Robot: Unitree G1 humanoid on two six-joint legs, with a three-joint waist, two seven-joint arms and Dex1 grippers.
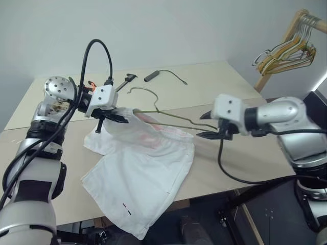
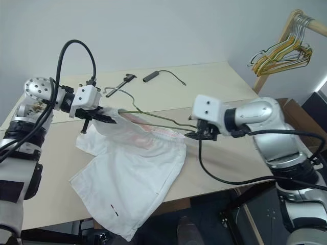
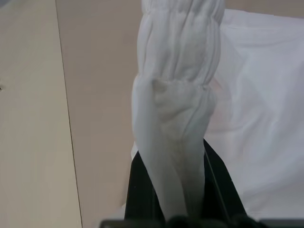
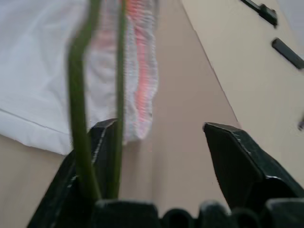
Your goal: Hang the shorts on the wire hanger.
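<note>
My left hand pinches the shorts waistband; my right hand is spread, the wire hanger resting against one finger. Threading underway; next I must regrip the hanger.

Left gripper clamped tight, right gripper spread wide, both arms raised inward.

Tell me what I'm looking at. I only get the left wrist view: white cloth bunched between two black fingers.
Observer: That's the waistband of the shorts. The left gripper is shut on it and holds it above the table.
Operator: Where's the hanger?
Observer: The wire hanger reaches from that waistband across to the right gripper.
Operator: Is that one squeezing it?
Observer: No, its jaws stand open, and the wire lies against one finger.
</note>
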